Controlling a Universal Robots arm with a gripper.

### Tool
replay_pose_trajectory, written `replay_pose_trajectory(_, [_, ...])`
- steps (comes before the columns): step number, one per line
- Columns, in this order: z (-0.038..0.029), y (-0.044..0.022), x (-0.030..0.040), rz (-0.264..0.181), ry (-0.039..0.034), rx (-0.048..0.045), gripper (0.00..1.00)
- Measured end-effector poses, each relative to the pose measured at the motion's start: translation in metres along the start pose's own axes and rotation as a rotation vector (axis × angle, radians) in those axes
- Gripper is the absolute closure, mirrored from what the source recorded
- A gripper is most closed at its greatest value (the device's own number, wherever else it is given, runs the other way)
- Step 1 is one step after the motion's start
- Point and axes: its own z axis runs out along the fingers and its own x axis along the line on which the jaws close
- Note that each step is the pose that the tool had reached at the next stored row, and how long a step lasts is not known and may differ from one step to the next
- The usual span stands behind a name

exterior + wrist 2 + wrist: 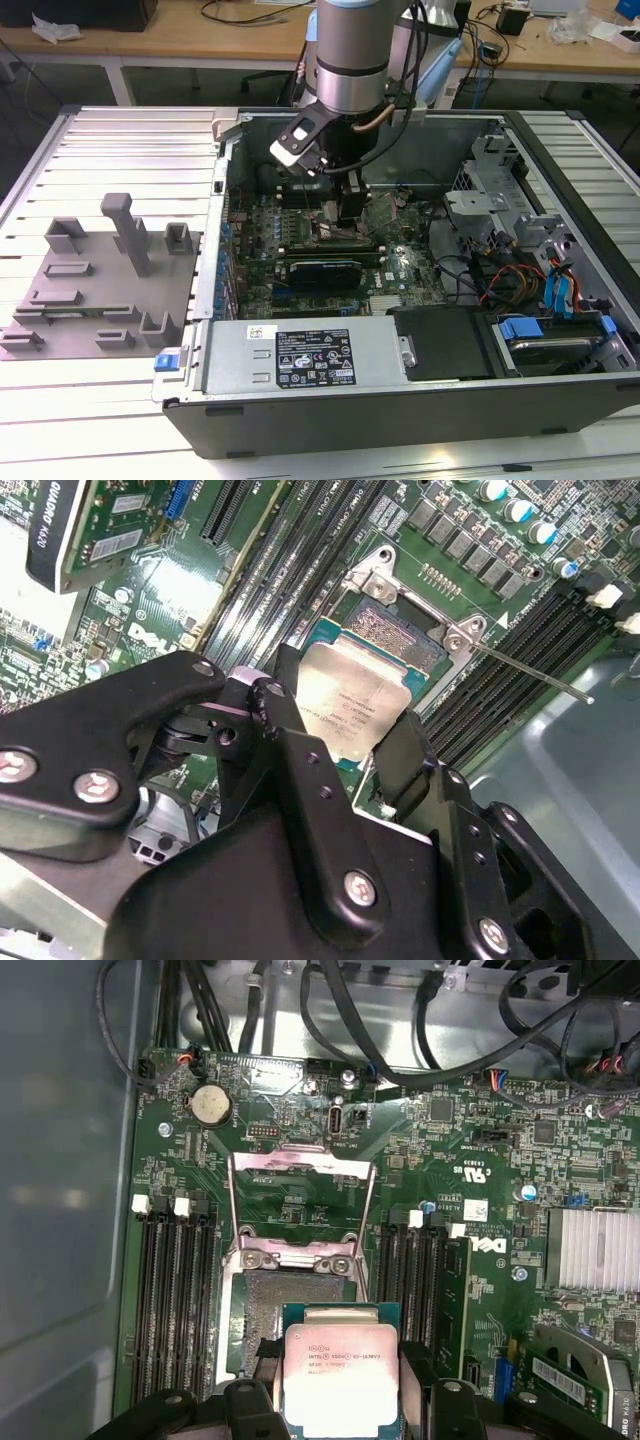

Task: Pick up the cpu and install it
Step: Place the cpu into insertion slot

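Installation step, chip carried to the socket. The claw (pixel 348 742) is closed to the width of the cpu (pixel 352 702), its two dark fingers (pixel 290 715) pressing on opposite edges of the chip, pale metal top facing up. In the first wrist view the cpu (pixel 340 1372) lies over the near part of the open socket (pixel 262 1325), between the memory slots of the motherboard (pixel 450 1160). The hinged load plate (pixel 300 1185) stands raised clear, and the thin lever (pixel 530 672) is swung out. Whether the chip's underside touches the socket cannot be told. In the exterior view the claw (pixel 350 208) reaches down into the computer case (pixel 350 425) on the tabletop (pixel 120 150). Judgement: seating calls for squaring the chip's edges with the socket frame, keeping it level, and gentle descent, since the contacts look delicate.
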Motion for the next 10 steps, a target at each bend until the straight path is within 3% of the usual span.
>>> replay_pose_trajectory(10, [0.0078, -0.0003, 0.0003, 0.000, 0.0000, 0.0000, 0.45])
